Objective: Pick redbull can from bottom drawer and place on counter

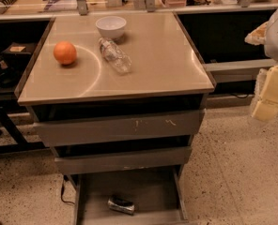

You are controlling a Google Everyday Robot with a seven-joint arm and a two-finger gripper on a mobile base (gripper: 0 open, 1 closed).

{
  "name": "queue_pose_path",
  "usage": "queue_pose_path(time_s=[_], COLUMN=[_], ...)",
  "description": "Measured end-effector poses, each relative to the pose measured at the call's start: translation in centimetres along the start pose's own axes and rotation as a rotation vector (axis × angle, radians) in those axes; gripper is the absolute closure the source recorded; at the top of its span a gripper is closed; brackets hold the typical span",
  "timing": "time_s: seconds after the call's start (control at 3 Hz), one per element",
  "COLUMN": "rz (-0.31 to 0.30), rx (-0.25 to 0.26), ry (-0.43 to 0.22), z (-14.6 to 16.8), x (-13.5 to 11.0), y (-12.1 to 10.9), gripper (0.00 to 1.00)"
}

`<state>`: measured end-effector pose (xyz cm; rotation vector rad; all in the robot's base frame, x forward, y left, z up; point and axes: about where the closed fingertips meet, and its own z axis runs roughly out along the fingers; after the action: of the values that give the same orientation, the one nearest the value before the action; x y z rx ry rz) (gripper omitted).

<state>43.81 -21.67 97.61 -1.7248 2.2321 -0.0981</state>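
While the tabletop [153, 69] carries a lying plastic bottle [114, 55], a white bowl [111, 26] and an orange [65, 53], the bottom drawer [148, 186] stands open, the redbull can [121, 205] on its side near the front lip. The hand [270, 95] hangs far right, well apart; it is open and empty.
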Motion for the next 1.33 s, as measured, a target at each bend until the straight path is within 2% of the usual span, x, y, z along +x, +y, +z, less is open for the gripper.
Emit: queue_pose_path(time_s=[0.67,1.0,1.33], rz=[-0.033,-0.009,0.022], rx=[0.04,0.02,-0.046], ry=[0.014,0.024,0.047], z=[-1.2,1.2,5.4], x=[-1.5,-2.0,-1.3], y=[0.2,1.8,4.0], gripper=[0.0,0.0,0.0])
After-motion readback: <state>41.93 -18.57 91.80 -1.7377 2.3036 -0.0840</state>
